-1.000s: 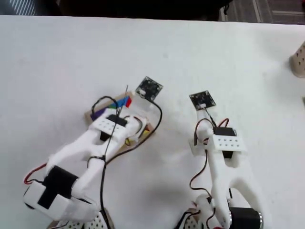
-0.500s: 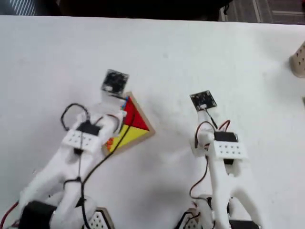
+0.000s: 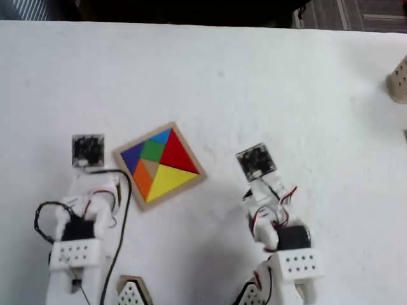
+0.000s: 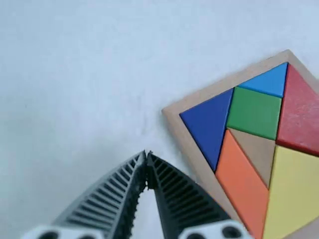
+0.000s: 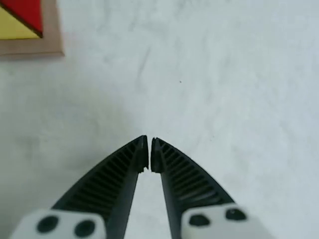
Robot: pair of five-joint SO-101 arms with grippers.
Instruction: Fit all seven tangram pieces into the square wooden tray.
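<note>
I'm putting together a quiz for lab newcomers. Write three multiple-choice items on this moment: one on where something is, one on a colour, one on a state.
1. In the high view, the tray lies:
A) between the left arm and the right arm
B) at the far edge
C) off to the far right

2. The parallelogram piece is:
A) green
B) orange
C) red

3. The left gripper is:
A) wide open
B) shut on a piece
C) shut and empty

Answers:
1 A, the high view shows an arm on either side of it.
2 B, the left wrist view shows the slanted four-sided piece in orange.
3 C, its tips meet over bare table beside the tray.
</note>
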